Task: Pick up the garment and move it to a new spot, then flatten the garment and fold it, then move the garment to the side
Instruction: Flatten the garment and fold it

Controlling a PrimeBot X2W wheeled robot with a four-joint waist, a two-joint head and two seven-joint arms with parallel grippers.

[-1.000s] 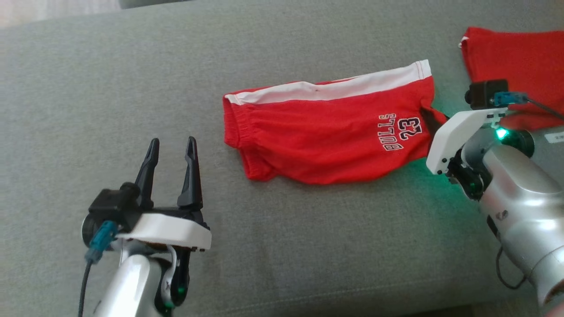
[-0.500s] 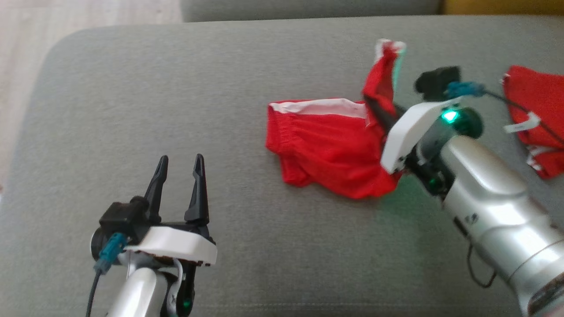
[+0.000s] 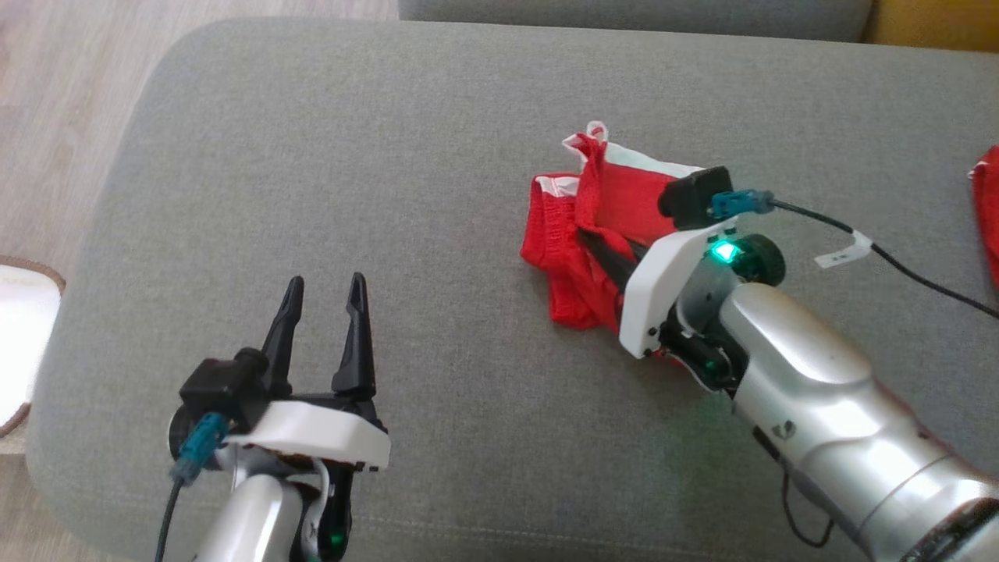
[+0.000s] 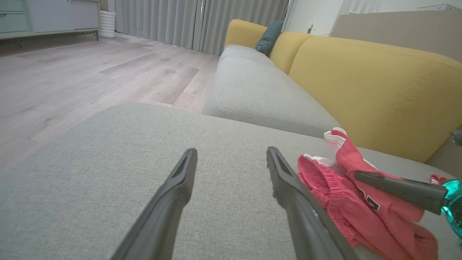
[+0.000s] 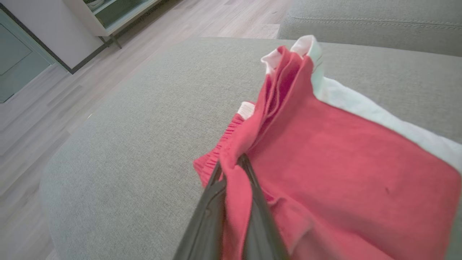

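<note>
**Red shorts bunched in a closed pinch**

Red jersey shorts [image 3: 566,265] with a white band lie crumpled on the grey sofa cushion [image 3: 351,140], right of its middle, with one fold drawn up. The cloth looks light, limp and quick to bunch. It should drag easily but sag from any single hold, so the elastic waistband or a hem corner seems the surest place to take it. The right end effector [image 3: 599,248] is shut on a pleat of the fabric, its forearm reaching in low from the lower right. The left end effector [image 3: 325,282] hovers near the cushion's front, fingers spread and empty, well apart from the shorts.
</note>
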